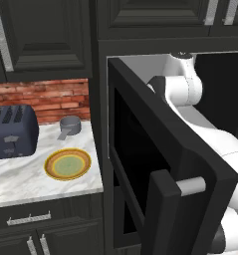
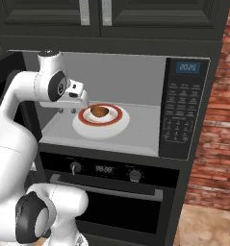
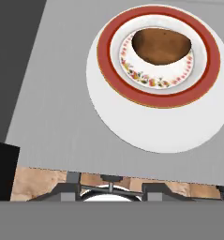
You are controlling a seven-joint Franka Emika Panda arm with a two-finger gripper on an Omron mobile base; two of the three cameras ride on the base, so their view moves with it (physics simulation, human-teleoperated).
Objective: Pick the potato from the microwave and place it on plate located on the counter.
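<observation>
- Kitchen w/ black cabinets; microwave door wide open, our arm reaching inside.
- Counter well left, yellow-rimmed plate on it.
- Potato on red-rimmed dish inside.
- Gripper open wide, holding nothing; fingers already apart to straddle potato.

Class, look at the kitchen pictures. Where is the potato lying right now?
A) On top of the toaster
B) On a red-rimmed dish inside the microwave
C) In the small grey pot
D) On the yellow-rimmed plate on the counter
B: the potato sits on the red-rimmed dish inside the open microwave, while the yellow-rimmed plate on the counter holds nothing.
</observation>
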